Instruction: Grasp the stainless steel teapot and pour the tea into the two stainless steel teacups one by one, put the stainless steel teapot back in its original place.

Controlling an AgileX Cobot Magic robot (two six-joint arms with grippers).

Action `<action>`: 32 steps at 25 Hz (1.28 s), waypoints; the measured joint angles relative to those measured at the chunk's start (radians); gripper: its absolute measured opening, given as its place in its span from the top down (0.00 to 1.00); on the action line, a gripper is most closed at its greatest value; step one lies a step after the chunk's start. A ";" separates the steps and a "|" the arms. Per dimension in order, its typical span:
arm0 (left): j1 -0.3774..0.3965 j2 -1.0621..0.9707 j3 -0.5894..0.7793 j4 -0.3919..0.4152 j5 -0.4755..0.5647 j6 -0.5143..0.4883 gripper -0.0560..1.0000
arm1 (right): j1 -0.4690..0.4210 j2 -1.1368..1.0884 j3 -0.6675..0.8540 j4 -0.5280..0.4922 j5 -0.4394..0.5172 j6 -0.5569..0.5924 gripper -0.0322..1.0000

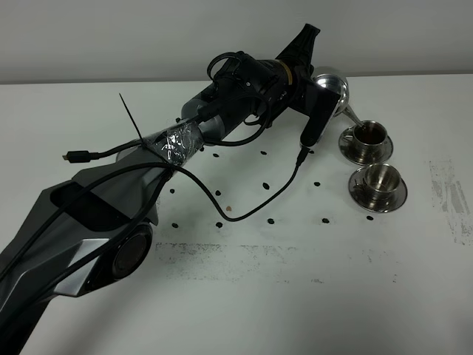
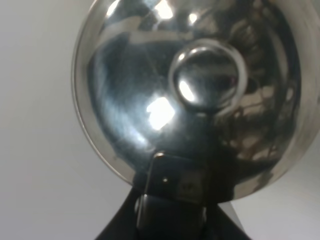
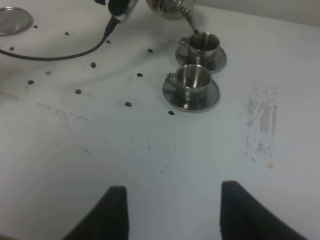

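The stainless steel teapot [image 1: 330, 83] is tilted in my left gripper [image 1: 314, 80], which is shut on its handle side. Its thin spout [image 1: 350, 114] points down into the far teacup [image 1: 368, 134], which holds dark liquid. The near teacup [image 1: 380, 177] stands on its saucer just in front of it. The left wrist view is filled by the teapot's lid and knob [image 2: 206, 80], with my left gripper [image 2: 172, 197] below it. The right wrist view shows the teapot [image 3: 167, 7], both teacups [image 3: 201, 44] [image 3: 193, 79], and my open, empty right gripper [image 3: 172, 210] well above the table.
My left arm [image 1: 222, 122] stretches across the white table [image 1: 295, 296] with a black cable [image 1: 251, 207] hanging off it. Small black dots [image 1: 264, 184] mark the tabletop. A round steel disc [image 3: 12, 20] lies at the far left in the right wrist view. Scuff marks [image 1: 451, 200] lie right of the cups.
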 joint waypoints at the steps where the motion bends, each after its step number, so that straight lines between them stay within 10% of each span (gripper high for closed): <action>1: 0.000 0.000 0.000 0.000 0.001 -0.011 0.80 | 0.000 0.000 0.000 0.000 0.000 0.000 0.58; 17: -0.008 -0.076 0.000 -0.078 0.189 -0.309 0.80 | 0.000 0.000 0.000 0.000 0.000 0.000 0.58; 26: -0.008 -0.166 -0.002 -0.075 0.461 -0.950 0.80 | 0.000 0.000 0.000 0.000 0.000 0.000 0.58; 32: 0.016 -0.151 -0.002 -0.059 0.575 -1.114 0.80 | 0.000 0.000 0.000 0.000 0.000 0.000 0.58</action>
